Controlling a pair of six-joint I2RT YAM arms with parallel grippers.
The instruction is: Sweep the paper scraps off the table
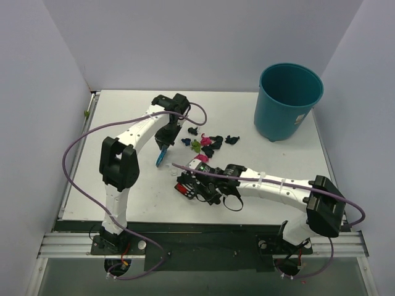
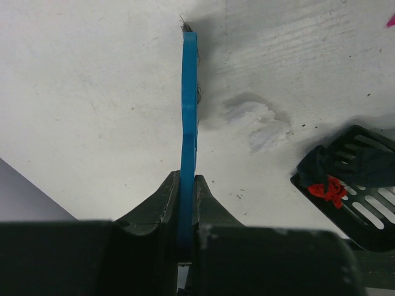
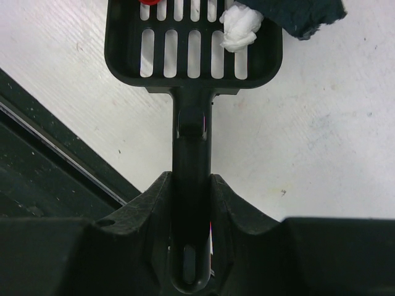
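Several paper scraps (image 1: pixel 208 143), pink, green, dark blue and black, lie in a cluster on the white table (image 1: pixel 123 117) right of my left gripper. My left gripper (image 1: pixel 165 140) is shut on the blue hand brush (image 1: pixel 161 158), whose tip points down at the table. In the left wrist view the brush (image 2: pixel 189 105) stands edge-on between the jaws (image 2: pixel 187 179), with white scraps (image 2: pixel 258 123) just right of it. My right gripper (image 1: pixel 208 186) is shut on the handle of the black slotted scoop (image 1: pixel 187 187). The scoop (image 3: pixel 191 43) holds a white scrap (image 3: pixel 241 28), a dark blue scrap (image 3: pixel 305 15) and a red one (image 2: pixel 327 188).
A teal round bin (image 1: pixel 287 102) stands at the back right of the table. The table's metal-railed front edge (image 3: pixel 55 142) runs close beside the scoop. A purple cable loops over the left part of the table.
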